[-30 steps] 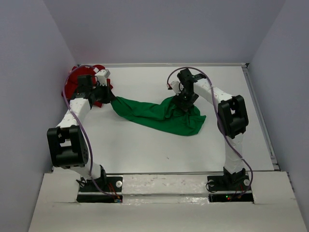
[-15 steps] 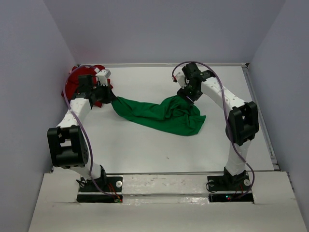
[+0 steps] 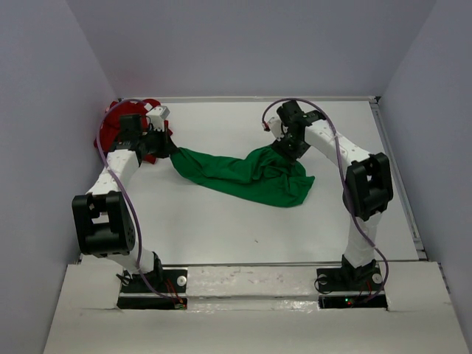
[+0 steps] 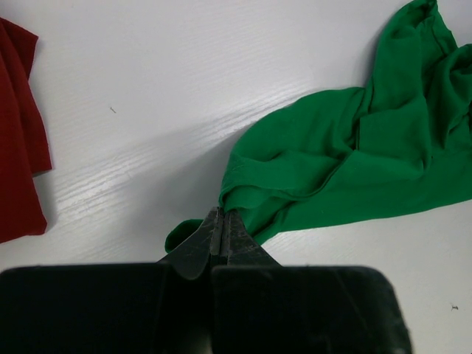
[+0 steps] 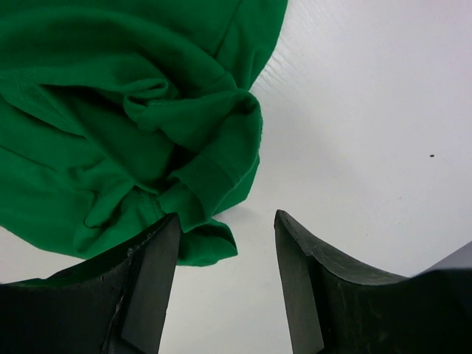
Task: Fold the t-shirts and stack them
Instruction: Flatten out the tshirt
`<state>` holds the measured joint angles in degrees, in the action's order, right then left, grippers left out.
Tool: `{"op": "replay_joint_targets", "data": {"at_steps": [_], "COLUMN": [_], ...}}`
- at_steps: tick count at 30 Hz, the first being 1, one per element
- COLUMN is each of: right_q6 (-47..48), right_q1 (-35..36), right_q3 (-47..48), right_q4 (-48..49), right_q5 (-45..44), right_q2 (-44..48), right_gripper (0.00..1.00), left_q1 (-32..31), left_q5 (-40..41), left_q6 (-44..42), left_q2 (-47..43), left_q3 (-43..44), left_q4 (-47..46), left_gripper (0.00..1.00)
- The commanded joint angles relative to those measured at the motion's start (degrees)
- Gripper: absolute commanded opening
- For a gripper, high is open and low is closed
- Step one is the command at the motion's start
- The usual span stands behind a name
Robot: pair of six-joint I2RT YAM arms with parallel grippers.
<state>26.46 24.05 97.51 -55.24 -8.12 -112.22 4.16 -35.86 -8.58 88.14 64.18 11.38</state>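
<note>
The green t-shirt lies crumpled across the middle of the white table. My left gripper is shut on the shirt's left end, and the cloth runs out from the pinched fingertips. The red t-shirt is bunched in the far left corner behind the left wrist, its edge showing in the left wrist view. My right gripper hovers open at the green shirt's far right edge. A rolled fold of green cloth touches the left finger, with a flap of cloth reaching partway between the jaws.
Grey walls close the table at the back and on both sides. A raised rail runs along the right edge. Both arm bases sit at the near edge.
The right arm's elbow has swung to the right, and its wrist has shifted slightly right at the green shirt's far edge. The left arm and both shirts have stayed put.
</note>
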Motion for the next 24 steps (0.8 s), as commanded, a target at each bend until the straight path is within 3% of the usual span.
{"op": "replay_joint_targets", "data": {"at_steps": [1, 11, 14, 15, 24], "right_q6": [-0.88, -1.50, -1.50, -1.58, -1.67], "right_q1": [-0.15, -0.15, -0.15, -0.15, -0.15], "right_q3": [1.45, 2.07, 1.89, 1.80, 1.45], "right_q4": [-0.30, -0.66, -0.74, -0.74, -0.92], "right_q5": [1.88, 2.85, 2.41, 2.06, 0.30], "right_q2": [-1.24, -3.61, -4.05, -4.14, -2.56], "right_gripper": [0.59, 0.50, 0.21, 0.00, 0.00], "left_q1": [-0.30, -0.30, -0.30, -0.30, -0.38], "left_q5": [-1.41, -2.29, -2.38, -2.38, 0.78], "left_q6": [-0.91, -1.53, -1.53, -1.53, -1.79], "left_q2": [-2.09, -2.27, -2.18, -2.18, -2.44], "left_q3": [-0.64, -1.17, -0.99, -1.08, -1.08], "left_q4": [-1.09, -1.36, -1.18, -1.27, -1.27], "left_gripper": [0.00, 0.00, 0.00, 0.00, 0.00]}}
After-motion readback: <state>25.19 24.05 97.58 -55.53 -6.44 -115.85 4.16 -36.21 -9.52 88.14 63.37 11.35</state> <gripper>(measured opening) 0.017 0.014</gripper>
